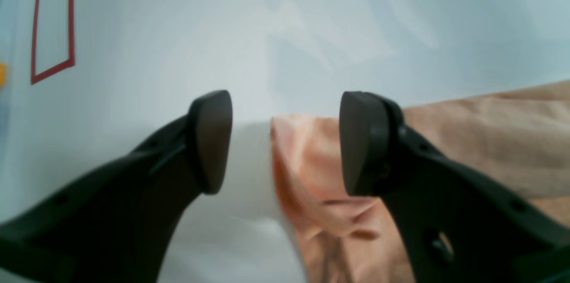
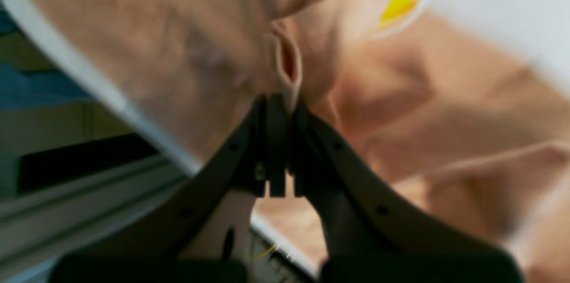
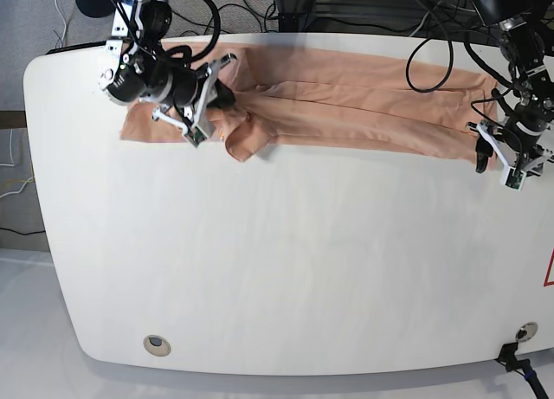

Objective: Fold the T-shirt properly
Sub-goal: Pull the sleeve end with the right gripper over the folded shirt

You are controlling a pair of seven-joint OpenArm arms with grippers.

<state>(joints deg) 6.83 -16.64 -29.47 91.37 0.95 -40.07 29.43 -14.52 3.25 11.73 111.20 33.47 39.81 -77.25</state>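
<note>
The peach T-shirt (image 3: pixel 346 100) lies stretched in a long crumpled band along the far edge of the white table (image 3: pixel 286 269). My right gripper (image 3: pixel 218 93) is at its left part, shut on a raised fold of the cloth (image 2: pixel 287 64). A bit of yellow print (image 2: pixel 398 4) shows just past that fold. My left gripper (image 3: pixel 495 165) is at the shirt's right end, well above the table. In the left wrist view it (image 1: pixel 285 145) is open, with the shirt's edge (image 1: pixel 307 171) lying between the fingers and nothing held.
A red tape outline (image 1: pixel 51 24) is marked on the table beyond the left gripper, and a red corner shows at the table's right edge (image 3: pixel 550 269). A round grommet (image 3: pixel 156 343) sits at the near left. Cables (image 3: pixel 433 35) hang behind the table's far edge.
</note>
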